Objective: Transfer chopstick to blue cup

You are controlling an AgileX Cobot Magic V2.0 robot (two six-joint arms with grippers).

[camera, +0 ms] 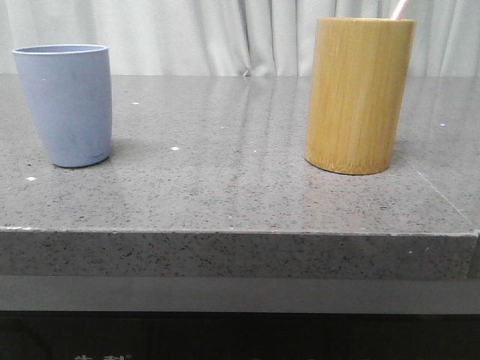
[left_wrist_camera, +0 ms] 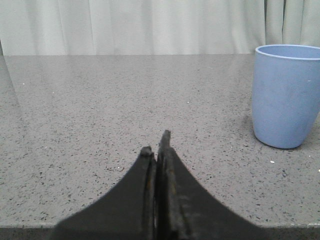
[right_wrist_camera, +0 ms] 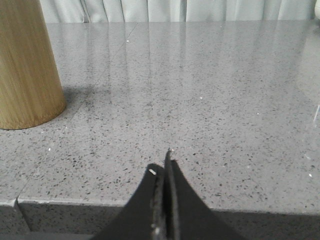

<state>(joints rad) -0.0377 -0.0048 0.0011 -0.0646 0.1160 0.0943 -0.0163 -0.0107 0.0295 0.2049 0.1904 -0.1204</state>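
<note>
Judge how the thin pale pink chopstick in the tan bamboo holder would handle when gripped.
The thin pale pink chopstick looks straight, so probably stiff. Its slimness suggests it is light and may slip or pivot between fingers. Only its tip clears the tall tan bamboo holder, leaving little to grasp.

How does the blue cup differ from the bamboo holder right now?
The blue cup is shorter and tapers toward its base; the bamboo holder is taller and straight-sided. The cup is matte pale blue, the holder tan with vertical grain. A pink chopstick pokes out above the holder's rim; nothing shows above the cup's. Both stand upright on the grey table, well apart.
</note>
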